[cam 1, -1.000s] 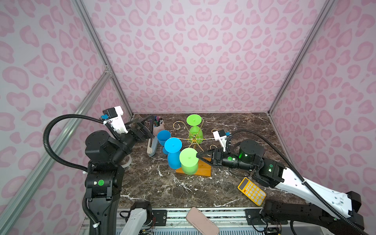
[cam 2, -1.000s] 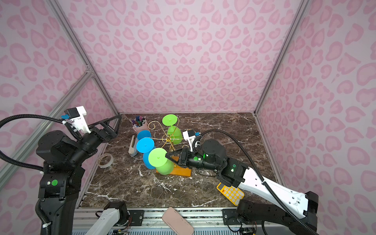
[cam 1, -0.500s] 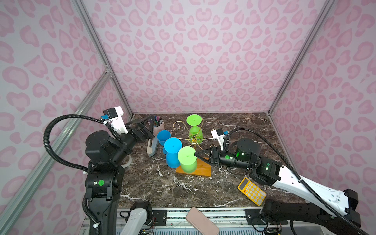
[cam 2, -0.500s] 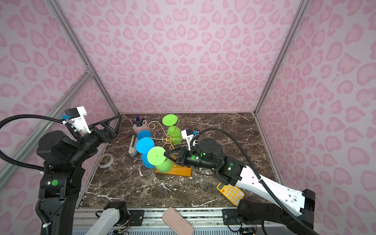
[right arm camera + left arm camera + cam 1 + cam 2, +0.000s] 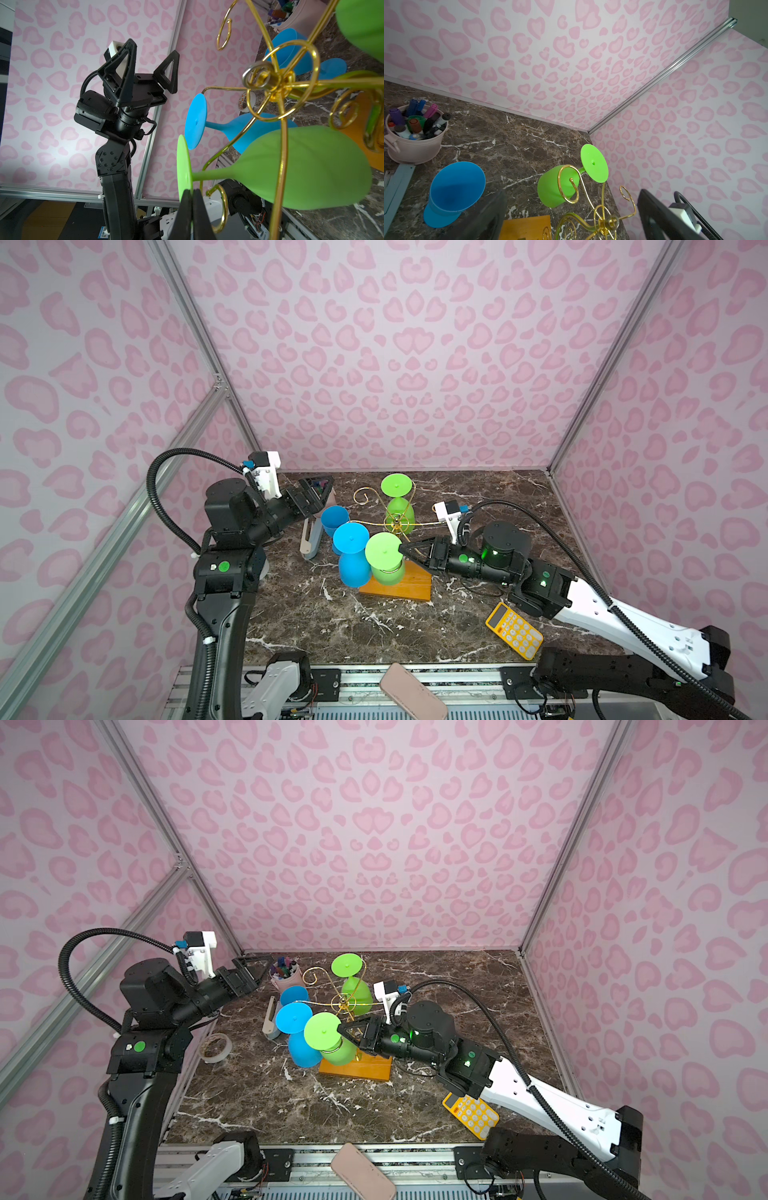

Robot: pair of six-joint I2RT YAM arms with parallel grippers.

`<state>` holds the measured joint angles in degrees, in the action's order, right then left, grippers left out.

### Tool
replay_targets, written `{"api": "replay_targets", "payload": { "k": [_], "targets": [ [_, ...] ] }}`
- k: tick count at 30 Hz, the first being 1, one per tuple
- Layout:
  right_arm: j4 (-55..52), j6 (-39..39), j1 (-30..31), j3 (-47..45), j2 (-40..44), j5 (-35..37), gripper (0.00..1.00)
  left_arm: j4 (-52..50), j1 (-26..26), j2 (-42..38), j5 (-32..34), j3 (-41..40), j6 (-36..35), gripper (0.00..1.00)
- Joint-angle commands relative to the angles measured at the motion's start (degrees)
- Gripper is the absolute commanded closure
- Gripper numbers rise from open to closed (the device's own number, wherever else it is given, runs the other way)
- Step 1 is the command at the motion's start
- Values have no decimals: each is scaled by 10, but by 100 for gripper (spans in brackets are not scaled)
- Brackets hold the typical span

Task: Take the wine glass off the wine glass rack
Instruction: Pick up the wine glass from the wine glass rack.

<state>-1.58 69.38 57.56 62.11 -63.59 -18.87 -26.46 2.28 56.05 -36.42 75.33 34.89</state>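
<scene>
Partly cropped, right fingers point(image 5: 200, 216) pinch the near green wine glass point(image 5: 307, 166); left fingers point(image 5: 128, 79) spread.

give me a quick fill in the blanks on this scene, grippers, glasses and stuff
1. The right gripper is shut on the foot of the near glass, whose colour is ___.
2. The hanging glass beside it is ___.
3. The left gripper holds nothing and its jaws are ___.
4. The calculator is ___.

Missing words: green; blue; open; yellow
</scene>
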Motion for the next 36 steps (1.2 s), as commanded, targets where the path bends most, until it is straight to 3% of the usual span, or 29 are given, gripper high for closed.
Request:
{"api": "replay_targets", "payload": {
  "k": [1, 18, 36],
  "targets": [
    [22, 1, -4, -7, 3, 13, 100, 9, 1, 0, -32, 3, -1, 1],
    [14, 22, -31, -54, 54, 45, 100, 5, 1, 8, -50, -3, -4, 1],
    [-104, 11, -39, -68, 160, 55, 100, 10, 1, -16, -38, 11, 8, 0]
  ]
}}
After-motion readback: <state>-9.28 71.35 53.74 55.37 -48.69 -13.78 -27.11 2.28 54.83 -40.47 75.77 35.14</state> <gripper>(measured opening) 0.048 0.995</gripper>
